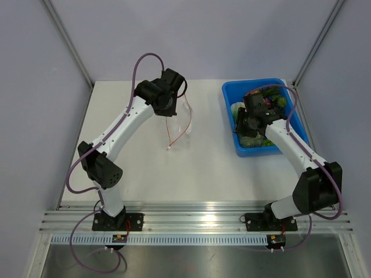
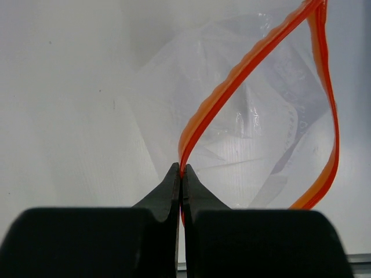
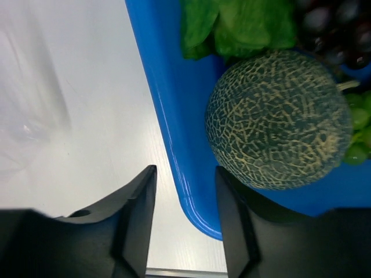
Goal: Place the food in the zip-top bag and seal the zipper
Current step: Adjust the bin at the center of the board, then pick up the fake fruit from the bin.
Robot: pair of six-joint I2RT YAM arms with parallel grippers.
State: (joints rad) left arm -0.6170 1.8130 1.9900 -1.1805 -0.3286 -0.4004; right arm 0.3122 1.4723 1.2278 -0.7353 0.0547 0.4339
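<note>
Reaching for food over the edge of the bin (image 3: 165,104).
Pinches the zipper (image 2: 232,81) in the fully closed left gripper (image 2: 181,174), holding the mouth of the bag (image 2: 255,133) agape at mid-table, left of the bin. Hangs the right gripper (image 3: 185,174) half open and empty astride the bin's left wall, one finger outside, one inside next to the melon (image 3: 278,119), with greens (image 3: 243,23) and grapes (image 3: 336,29) just beyond. Shift right to clear the wall, then widen the jaws past the melon's girth, or go for the smaller grapes. Come down straight, close gently, lift clear of the rim before crossing left. Keep the left pinch firm to hold the mouth open.
</note>
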